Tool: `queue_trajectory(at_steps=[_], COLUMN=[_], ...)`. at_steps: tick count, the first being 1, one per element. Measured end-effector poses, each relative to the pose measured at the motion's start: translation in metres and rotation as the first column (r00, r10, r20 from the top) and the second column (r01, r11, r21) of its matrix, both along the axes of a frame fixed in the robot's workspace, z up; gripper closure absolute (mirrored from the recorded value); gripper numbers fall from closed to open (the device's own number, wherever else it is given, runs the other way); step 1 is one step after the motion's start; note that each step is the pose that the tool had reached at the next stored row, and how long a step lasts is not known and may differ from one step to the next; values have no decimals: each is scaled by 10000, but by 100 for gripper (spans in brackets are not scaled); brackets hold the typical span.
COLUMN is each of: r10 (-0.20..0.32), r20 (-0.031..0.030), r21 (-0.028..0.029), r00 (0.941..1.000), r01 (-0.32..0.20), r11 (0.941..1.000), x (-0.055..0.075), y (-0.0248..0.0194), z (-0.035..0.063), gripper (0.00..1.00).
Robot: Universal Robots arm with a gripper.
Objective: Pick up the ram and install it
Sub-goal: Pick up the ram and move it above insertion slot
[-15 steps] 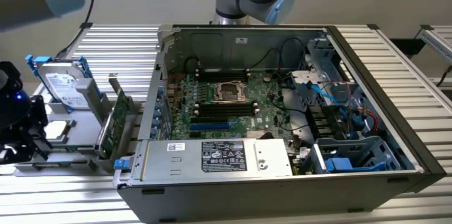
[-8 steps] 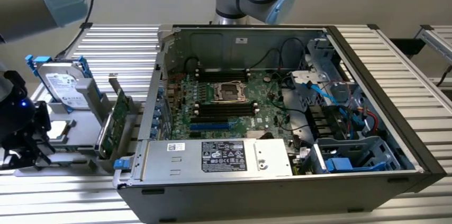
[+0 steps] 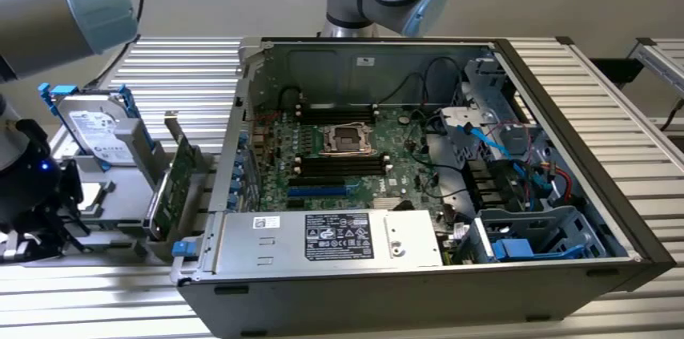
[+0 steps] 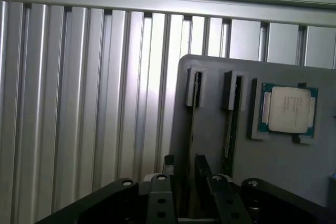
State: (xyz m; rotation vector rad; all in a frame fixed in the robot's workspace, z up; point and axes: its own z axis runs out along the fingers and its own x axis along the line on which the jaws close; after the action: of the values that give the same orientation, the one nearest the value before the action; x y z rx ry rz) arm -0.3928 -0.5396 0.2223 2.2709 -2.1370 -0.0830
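Two ram strips stand on edge in the narrow slots of a grey holder tray (image 4: 210,69). One ram strip (image 4: 189,129) runs straight toward my gripper (image 4: 185,163). The other ram strip (image 4: 230,129) stands parallel beside it, nearer the loose CPU chip (image 4: 289,109). My gripper is open, its two dark fingertips (image 4: 168,162) on either side of the first strip's line, just above it. In the exterior view the gripper (image 3: 34,227) hangs low at the far left over the holder. The open computer case (image 3: 598,155) with its black motherboard slots (image 3: 339,164) lies in the middle.
On the holder at the exterior view's left stand a silver hard drive with blue rails (image 3: 98,127) and a wider green expansion card (image 3: 176,187). A ribbed aluminium table (image 4: 79,103) surrounds the tray. Inside the case are the power supply (image 3: 331,236) and blue cables (image 3: 492,143).
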Motion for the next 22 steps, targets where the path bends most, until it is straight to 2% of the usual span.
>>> queue_trajectory(at_steps=[4,7,13,19,22], r10=[0,-1,-87,-544,-614], r20=[22,30,28,27,27], r21=[135,215,223,223,223], r00=[10000,10000,10000,9985,9981], r01=[0,1,87,543,613], r11=[9999,9998,9997,9983,9979], x=[0,1,0,0,0], y=[0,1,0,1,1], z=[-54,-104,-206,-230,-233], gripper=[70,70,70,70,70])
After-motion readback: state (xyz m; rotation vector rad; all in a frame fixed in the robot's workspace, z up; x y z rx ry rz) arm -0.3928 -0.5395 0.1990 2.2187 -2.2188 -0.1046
